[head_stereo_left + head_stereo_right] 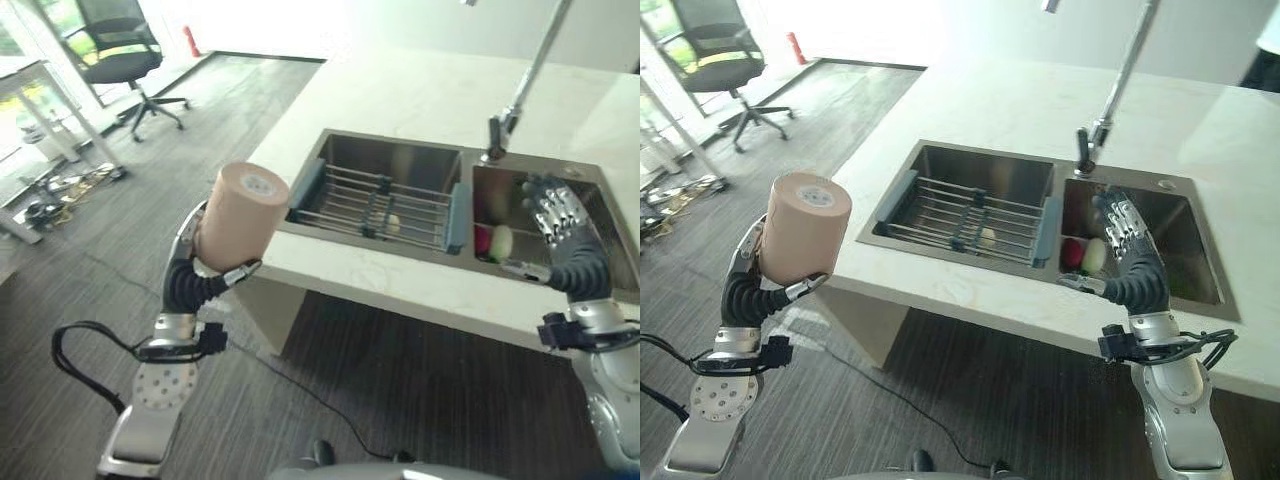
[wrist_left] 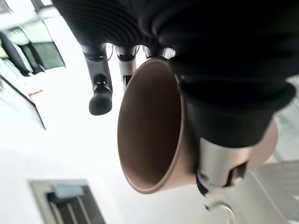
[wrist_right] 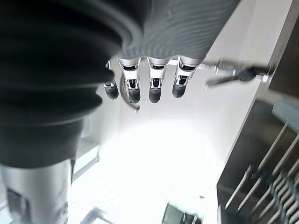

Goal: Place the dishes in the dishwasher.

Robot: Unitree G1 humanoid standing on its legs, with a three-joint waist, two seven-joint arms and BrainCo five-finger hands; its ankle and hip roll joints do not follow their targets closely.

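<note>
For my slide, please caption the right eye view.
Left hand holds a tan cup beside the counter; right hand open above sink.

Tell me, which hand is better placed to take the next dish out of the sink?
The right hand, probably. It hovers open over the right basin of the sink, close to the red and pale green items there. The left hand is out over the floor, beside the counter, and already holds the tan cup.

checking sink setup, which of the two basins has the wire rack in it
The left basin holds the wire rack; the right basin, under the right hand, has none.
</note>
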